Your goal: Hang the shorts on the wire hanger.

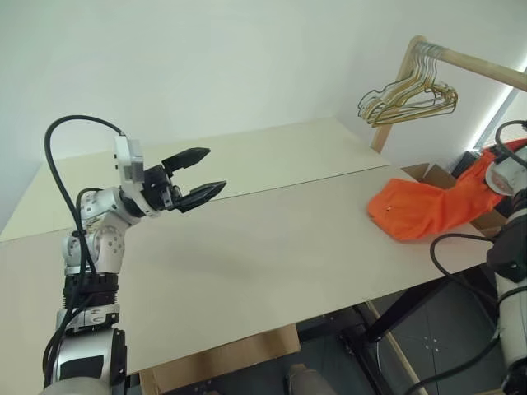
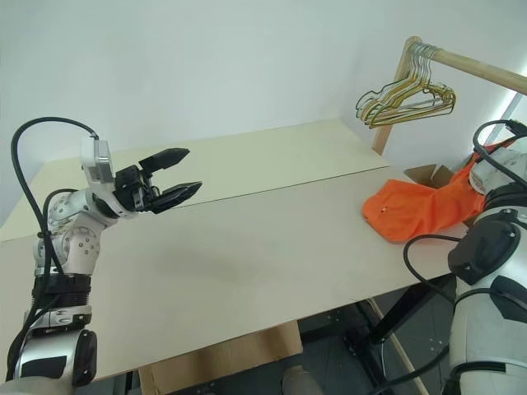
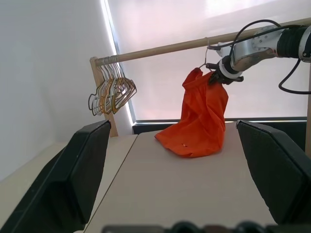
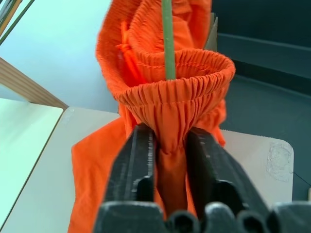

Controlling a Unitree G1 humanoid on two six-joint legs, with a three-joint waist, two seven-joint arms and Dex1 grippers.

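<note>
The bright orange shorts point(image 1: 420, 210) trail from the table's far right corner up to my right gripper point(image 3: 214, 77), just under the wooden rail. In the right wrist view its two black fingers point(image 4: 138, 160) pinch bunched fabric just below the gathered waistband point(image 4: 170, 97). The thin grey-olive wire hanger point(image 4: 167, 39) runs down into the waistband opening, and its hook point(image 3: 208, 48) rests over the rail. My left gripper point(image 1: 216, 170) hovers open above the table's left side, far from the shorts, with nothing in it.
A bunch of gold and dark wire hangers point(image 1: 408, 99) hangs at the far end of the wooden rail point(image 1: 478, 66). The pale table point(image 1: 247, 247) stretches between both arms. An open cardboard box point(image 1: 428, 174) sits behind the shorts.
</note>
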